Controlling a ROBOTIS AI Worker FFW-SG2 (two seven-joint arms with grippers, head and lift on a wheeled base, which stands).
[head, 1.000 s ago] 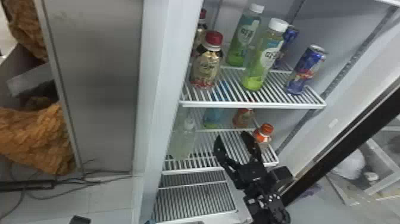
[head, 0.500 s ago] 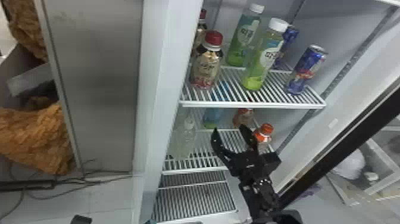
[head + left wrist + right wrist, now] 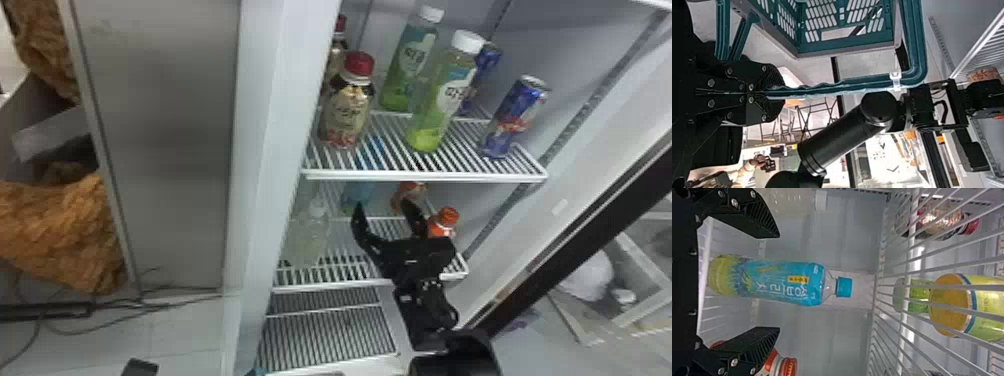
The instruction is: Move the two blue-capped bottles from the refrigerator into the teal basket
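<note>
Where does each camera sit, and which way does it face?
Head view: robot's head, facing forward and down into the refrigerator; right end effector shows.
Left wrist view: left wrist, facing the teal basket; left end effector and right arm show.
Right wrist view: right wrist, facing a blue-capped bottle; two fingers show.
Shared by head and right wrist views: that bottle.

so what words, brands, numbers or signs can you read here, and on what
Nothing I can quote with certainty:
blue-capped bottle: large label lettering, too unclear to quote
front white-capped bottle: blurred
front red-capped bottle: blurred
front blue can: too small and blurred
</note>
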